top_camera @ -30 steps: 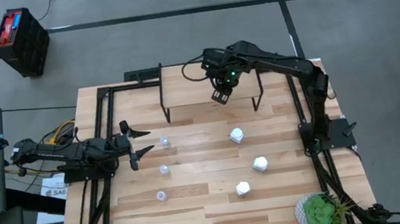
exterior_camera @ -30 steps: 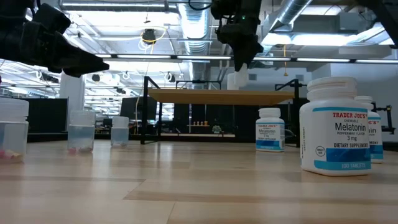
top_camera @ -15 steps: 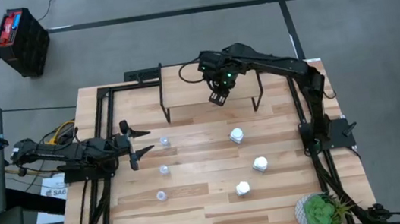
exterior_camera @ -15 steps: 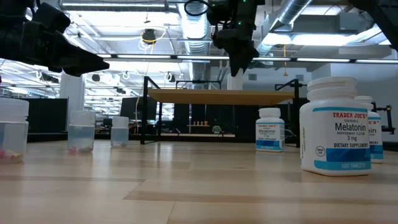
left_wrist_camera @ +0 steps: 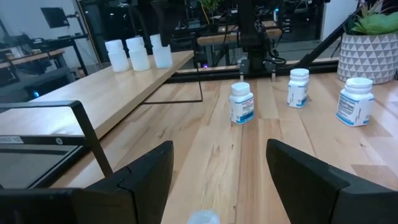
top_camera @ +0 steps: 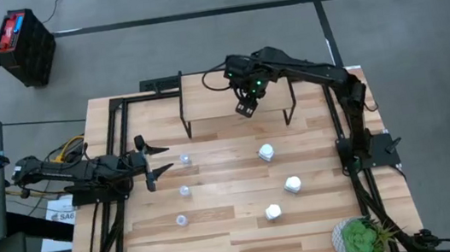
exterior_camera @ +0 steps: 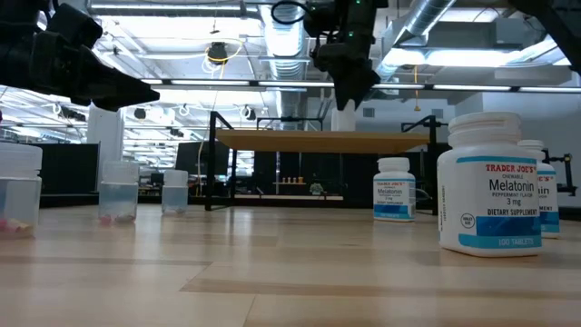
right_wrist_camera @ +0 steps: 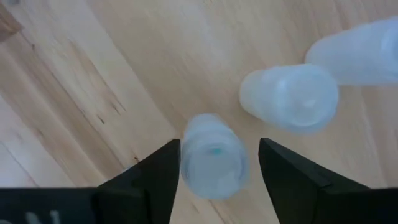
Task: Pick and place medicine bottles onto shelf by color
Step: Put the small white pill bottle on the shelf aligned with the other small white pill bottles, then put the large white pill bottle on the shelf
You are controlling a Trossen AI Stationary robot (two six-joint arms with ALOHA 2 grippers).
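My right gripper [right_wrist_camera: 221, 155] points down over the shelf [top_camera: 212, 93], open, with a pale-blue bottle [right_wrist_camera: 211, 167] standing between its fingers. Two more pale bottles [right_wrist_camera: 289, 96] stand beside it on the shelf board; the left wrist view shows all three in a row [left_wrist_camera: 138, 53]. On the table, three pale-blue bottles [top_camera: 185, 190] stand left of centre and three white ones [top_camera: 292, 185] right of centre. My left gripper [top_camera: 160, 160] waits open and level at the table's left side. My right gripper comes at the pale-blue bottle from above, a finger on each side of its cap. One finger [right_wrist_camera: 163, 174] stands right against the bottle's side [right_wrist_camera: 185, 163]; I cannot tell whether it touches. The other finger [right_wrist_camera: 280, 174] stands apart from it. The bottle stands upright on the shelf.
A green potted plant [top_camera: 361, 238] stands at the table's near right corner. The shelf's thin black legs [top_camera: 186, 118] come down at the table's far side. Black frame rails [top_camera: 112, 148] run along the table's left edge.
My right gripper has stayed over the shelf and its fingers have spread apart a little around the pale-blue bottle.
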